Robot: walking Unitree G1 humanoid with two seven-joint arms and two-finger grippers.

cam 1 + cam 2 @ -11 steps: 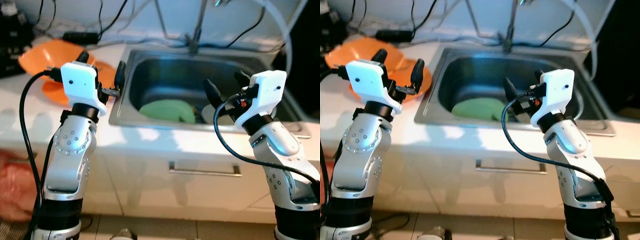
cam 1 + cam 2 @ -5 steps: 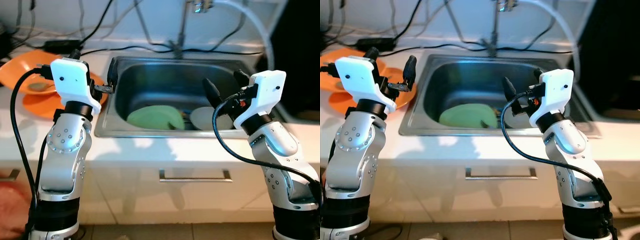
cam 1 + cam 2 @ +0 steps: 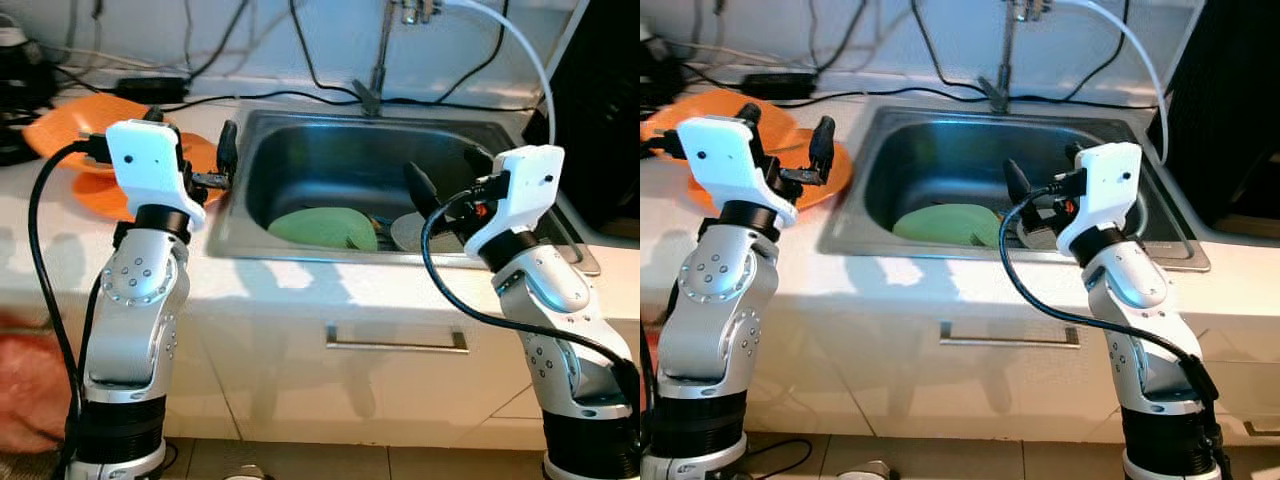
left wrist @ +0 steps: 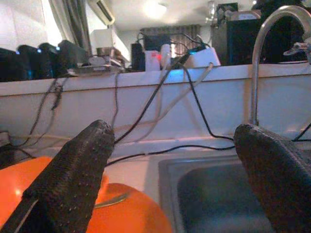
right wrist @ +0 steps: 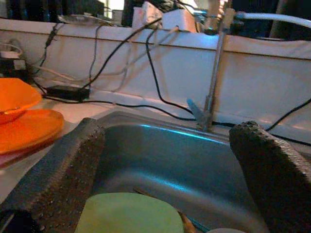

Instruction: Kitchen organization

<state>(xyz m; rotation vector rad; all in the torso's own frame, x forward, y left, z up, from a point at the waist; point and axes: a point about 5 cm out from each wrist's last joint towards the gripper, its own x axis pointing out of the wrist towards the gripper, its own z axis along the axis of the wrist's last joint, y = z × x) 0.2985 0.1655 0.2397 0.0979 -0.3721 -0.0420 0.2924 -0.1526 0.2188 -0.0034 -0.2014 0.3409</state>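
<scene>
Sink [image 3: 300,140] is sitting steel and deep in the white counter [image 3: 300,290], holding a pale green plate [image 3: 322,226] lying flat near its front wall and a white dish [image 3: 420,232] just beside that, toward the sink's right end. Orange plates [image 3: 95,150] are resting on the counter left of the sink. Left gripper [image 3: 195,150] is hovering over the sink's left rim, fingers spread wide, gripping nothing. Right gripper [image 3: 448,180] is hanging over the sink's right part, fingers apart, empty too. Faucet [image 3: 378,55] is rising behind the sink.

Left wrist view: two black fingers [image 4: 73,174] are standing wide apart, framing the sink's corner [image 4: 204,194] and an orange plate [image 4: 116,213].

Right wrist view: fingers [image 5: 58,170] are gaping around the sink basin [image 5: 165,160], green plate [image 5: 129,213] lying below them.
</scene>
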